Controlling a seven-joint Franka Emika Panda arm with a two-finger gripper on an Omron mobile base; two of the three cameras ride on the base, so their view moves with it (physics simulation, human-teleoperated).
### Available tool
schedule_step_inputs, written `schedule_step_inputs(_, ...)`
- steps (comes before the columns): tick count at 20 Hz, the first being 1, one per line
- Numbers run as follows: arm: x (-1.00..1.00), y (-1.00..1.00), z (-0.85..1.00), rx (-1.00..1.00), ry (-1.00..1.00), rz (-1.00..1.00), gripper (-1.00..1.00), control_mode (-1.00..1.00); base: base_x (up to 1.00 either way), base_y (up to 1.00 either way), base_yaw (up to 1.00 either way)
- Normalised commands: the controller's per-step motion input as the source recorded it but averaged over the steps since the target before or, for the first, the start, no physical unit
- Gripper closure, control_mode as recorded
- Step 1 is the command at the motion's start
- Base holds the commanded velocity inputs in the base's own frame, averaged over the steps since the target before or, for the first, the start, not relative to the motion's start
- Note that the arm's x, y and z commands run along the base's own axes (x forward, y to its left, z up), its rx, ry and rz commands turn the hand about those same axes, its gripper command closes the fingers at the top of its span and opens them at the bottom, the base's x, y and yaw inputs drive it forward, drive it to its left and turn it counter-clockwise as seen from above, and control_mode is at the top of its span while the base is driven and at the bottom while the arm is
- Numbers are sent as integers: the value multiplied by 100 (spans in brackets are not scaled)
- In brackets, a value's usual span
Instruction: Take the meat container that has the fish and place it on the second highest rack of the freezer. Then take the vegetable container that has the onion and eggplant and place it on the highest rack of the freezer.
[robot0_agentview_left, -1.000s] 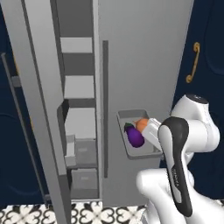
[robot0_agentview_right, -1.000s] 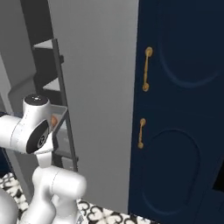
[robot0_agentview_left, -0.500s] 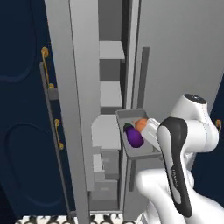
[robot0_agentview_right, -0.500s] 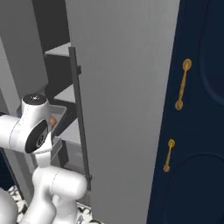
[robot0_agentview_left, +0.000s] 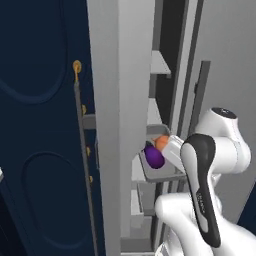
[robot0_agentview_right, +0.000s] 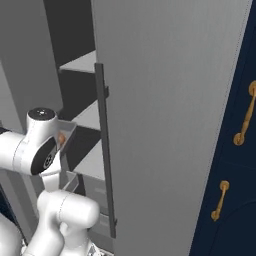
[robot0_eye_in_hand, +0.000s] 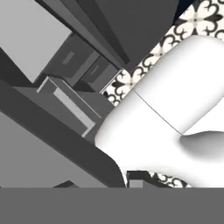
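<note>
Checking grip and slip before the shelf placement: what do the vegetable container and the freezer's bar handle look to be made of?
The vegetable container looks like brushed metal: flat grey with a thin raised rim, though rendering leaves it open. The freezer bar handle looks like darker matte metal or coated plastic: uniform dull grey, no shine.

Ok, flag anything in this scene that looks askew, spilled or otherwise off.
Nothing stands out. The vegetable container sits level in front of the open freezer, with the onion and eggplant both inside its rim, nothing spilled. The freezer shelves look flat and undamaged.
</note>
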Motion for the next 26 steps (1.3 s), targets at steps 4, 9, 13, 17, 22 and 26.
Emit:
schedule_step_inputs(4, 51, 18, 86, -6, -12, -16, 100, -100, 0, 0, 0)
schedule_step_inputs(9, 12, -29, 100, -1, -6, -25, 100, -100, 0, 0, 0)
schedule_step_inputs(13, -12, -37, 68, 3, -20, -12, 100, -100, 0, 0, 0)
schedule_step_inputs(17, -40, -44, 59, 4, -34, -1, 100, -100, 0, 0, 0)
schedule_step_inputs(22, 49, 18, 50, 2, -32, 13, 100, -100, 0, 0, 0)
schedule_step_inputs(26, 81, 4, 35, 10, -3, 24, 100, -100, 0, 0, 0)
